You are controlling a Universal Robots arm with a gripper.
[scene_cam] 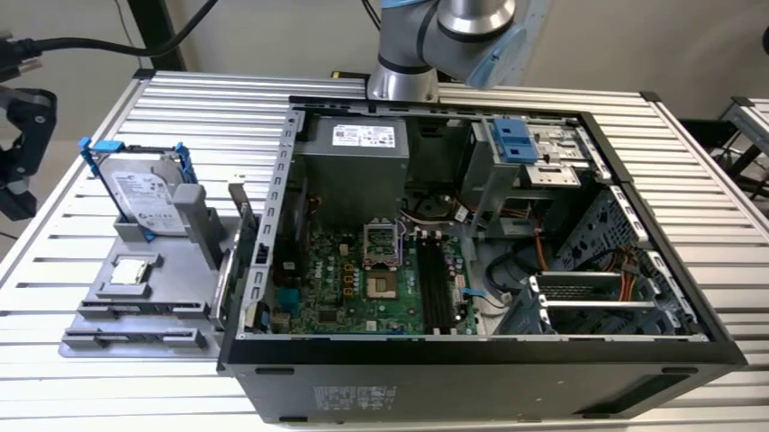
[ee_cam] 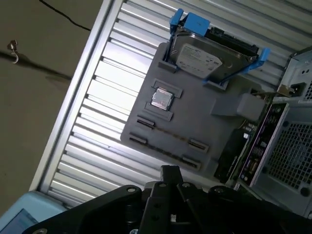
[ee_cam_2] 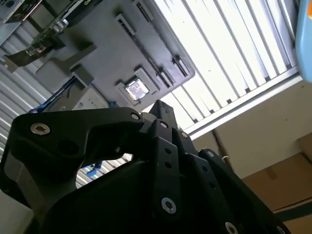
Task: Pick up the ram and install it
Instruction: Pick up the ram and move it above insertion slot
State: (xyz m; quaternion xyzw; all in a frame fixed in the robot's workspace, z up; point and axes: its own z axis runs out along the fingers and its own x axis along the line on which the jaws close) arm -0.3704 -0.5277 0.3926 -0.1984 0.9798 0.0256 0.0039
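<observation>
Nearest the lenses in both wrist views: black end effector [ee_cam_2: 158, 108] [ee_cam: 170, 171], linkage and screw heads in the foreground. It stands closed, and has hold of nothing. Held above the slatted metal tabletop [ee_cam: 105, 105], apart from the parts beyond it.

Beyond it: grey fixture plate [ee_cam: 204, 117], lying flat on the tabletop. Seated in a recess of the plate, a small square silver processor chip [ee_cam: 162, 99]. Just beside the chip, between two clip blocks, a thin dark strip seen edge-on, taken to be the ram [ee_cam: 168, 133]. In the exterior view, the ram [scene_cam: 142, 310] lies across the plate's near part, outside the computer case. At the plate's far end, a grey hard drive [ee_cam: 207, 58] with a white label, leaning tilted in a blue bracket [ee_cam: 192, 22].

Further on, just beside the plate on the exterior view's right: open computer case [scene_cam: 481, 387], with the green motherboard [scene_cam: 348, 288] and its black memory slots [scene_cam: 438, 288] exposed. Farthest: arm [scene_cam: 402, 81], rising behind the case's rear wall.
</observation>
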